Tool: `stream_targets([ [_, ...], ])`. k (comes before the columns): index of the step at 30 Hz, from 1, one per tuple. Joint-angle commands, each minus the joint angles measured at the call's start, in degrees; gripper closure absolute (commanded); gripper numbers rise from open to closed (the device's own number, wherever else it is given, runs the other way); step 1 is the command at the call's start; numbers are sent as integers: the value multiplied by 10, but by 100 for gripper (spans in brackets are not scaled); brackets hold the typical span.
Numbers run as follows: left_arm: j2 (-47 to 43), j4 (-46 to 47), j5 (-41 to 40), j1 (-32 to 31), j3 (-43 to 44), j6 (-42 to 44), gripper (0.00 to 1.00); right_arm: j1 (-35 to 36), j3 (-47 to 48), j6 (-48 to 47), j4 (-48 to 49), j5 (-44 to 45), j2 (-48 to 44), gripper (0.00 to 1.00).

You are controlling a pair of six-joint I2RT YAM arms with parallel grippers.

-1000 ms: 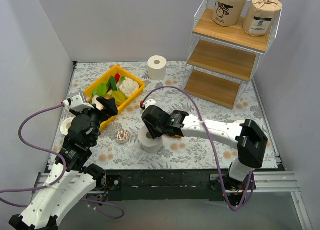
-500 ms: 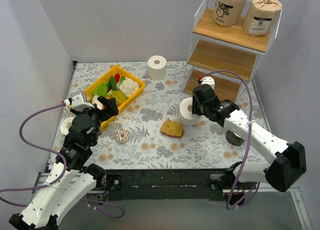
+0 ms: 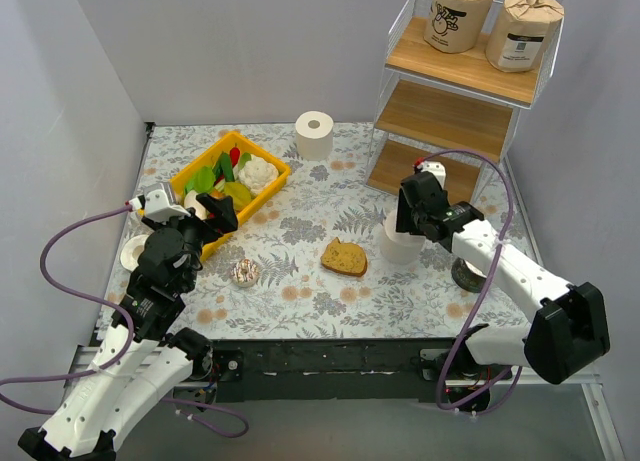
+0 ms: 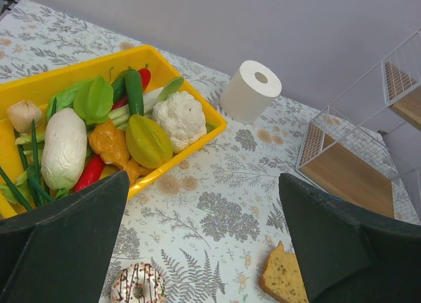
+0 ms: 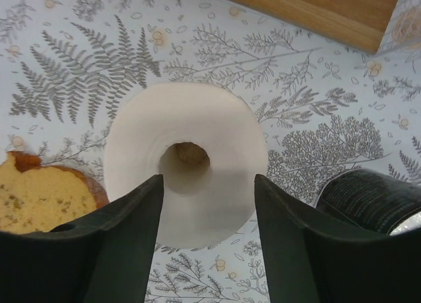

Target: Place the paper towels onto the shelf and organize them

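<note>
Meeting plain grey walls [image 3: 250, 51], fern-printed tabletop [image 3: 300, 271]

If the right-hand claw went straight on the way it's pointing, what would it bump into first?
The white paper towel roll. It stands upright directly under the right gripper, hollow core facing up, with the fingers just above its top.

Yellow tray [image 4: 187, 157] of vegetables [image 4: 92, 99], white cauliflower [image 4: 179, 119] among them, far left on the fern-print table [image 3: 300, 231]; sprinkled donut [image 3: 244, 272] nearer; brown bread slice [image 3: 344, 257] lying centre.
</note>
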Motion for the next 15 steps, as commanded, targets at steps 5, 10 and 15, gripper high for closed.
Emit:
stream_targets([
  [5,4,1,16,2,-1,5,2,10,53,-111,17,-109,-15,33],
  [10,5,1,16,2,-4,6,2,28,66,-165,11,-140,28,32],
  [15,4,0,15,2,-3,6,2,32,77,-218,-4,-129,70,32],
])
